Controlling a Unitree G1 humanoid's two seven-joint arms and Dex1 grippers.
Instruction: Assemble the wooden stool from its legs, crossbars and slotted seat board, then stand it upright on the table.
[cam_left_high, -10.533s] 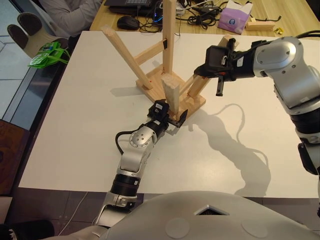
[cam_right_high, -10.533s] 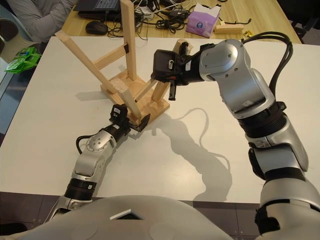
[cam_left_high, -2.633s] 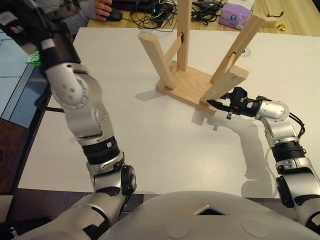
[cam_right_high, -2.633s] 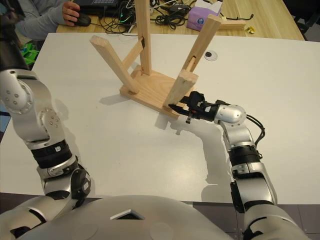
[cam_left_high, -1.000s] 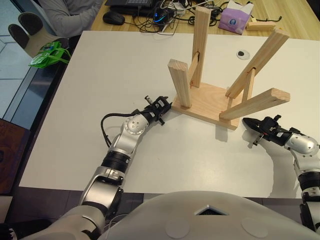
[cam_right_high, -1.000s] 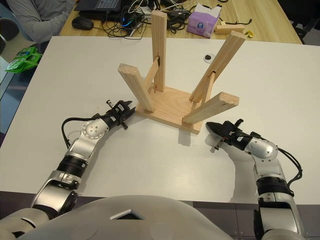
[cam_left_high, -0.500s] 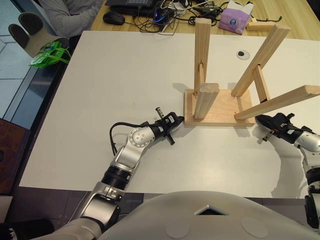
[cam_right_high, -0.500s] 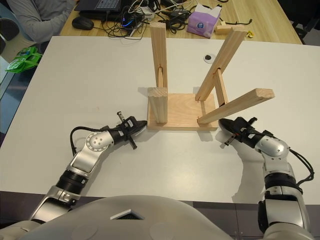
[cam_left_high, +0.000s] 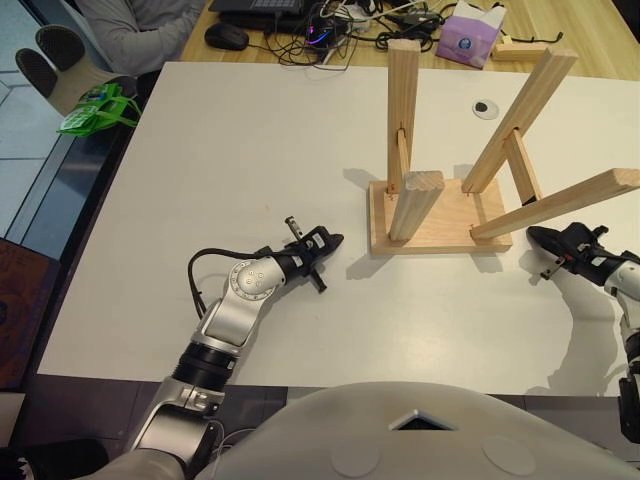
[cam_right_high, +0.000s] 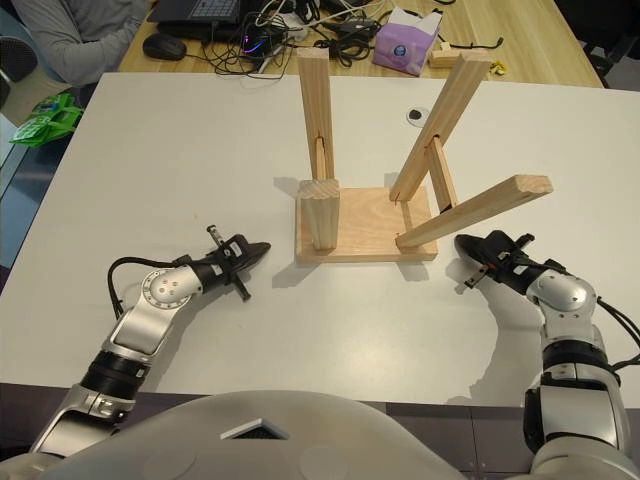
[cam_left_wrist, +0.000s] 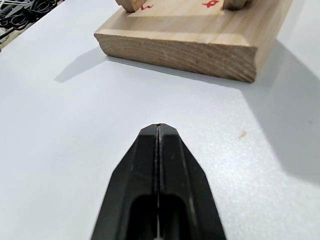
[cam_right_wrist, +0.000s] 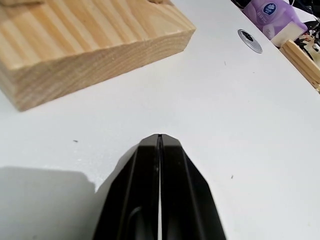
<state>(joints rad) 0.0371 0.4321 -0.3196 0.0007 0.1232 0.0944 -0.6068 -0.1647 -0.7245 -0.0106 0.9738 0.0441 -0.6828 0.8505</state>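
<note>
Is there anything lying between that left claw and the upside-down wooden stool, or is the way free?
Nothing visible stands in the way. Between the left gripper, its fingers shut, and the near edge of the seat board there is just a stretch of white table with one tiny speck on it.
</note>
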